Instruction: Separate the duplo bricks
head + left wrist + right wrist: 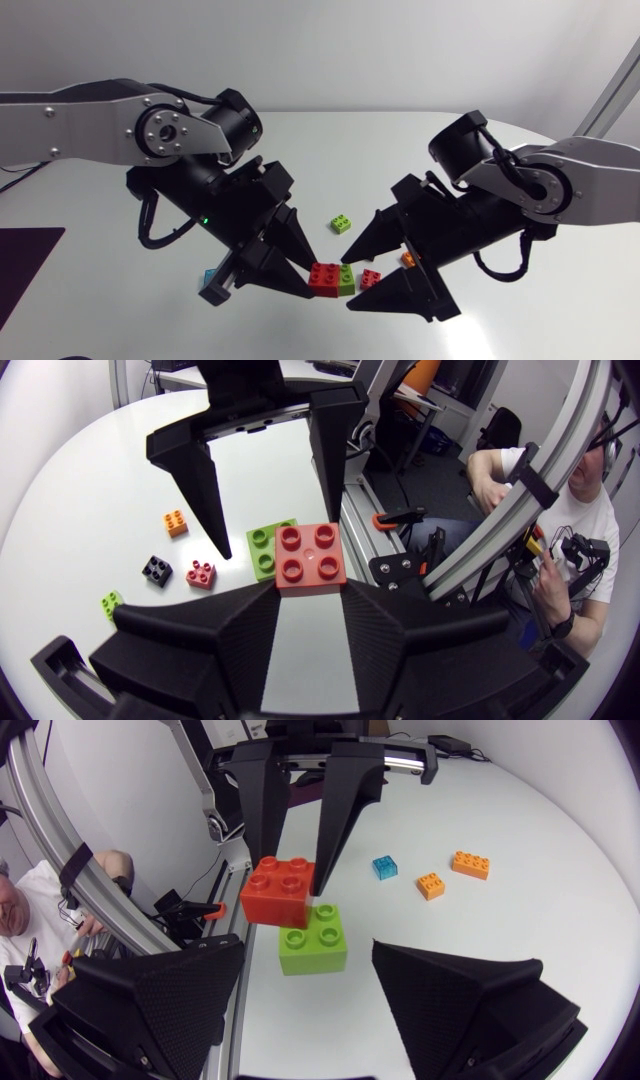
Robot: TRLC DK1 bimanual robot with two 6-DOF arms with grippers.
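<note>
Near the front edge of the desk [520,330], the left claw [303,277] is clenched on the red brick [278,890], which is joined to the green brick [263,550]. The right claw [309,944] stands released, its broad fingers on either side of the green brick without touching it. The step in hand appears to be getting hold of that second brick. Next, the right claw would need to close squarely on the green brick. The arms could then pull apart, probably with a slight twist to free the studs.
</note>
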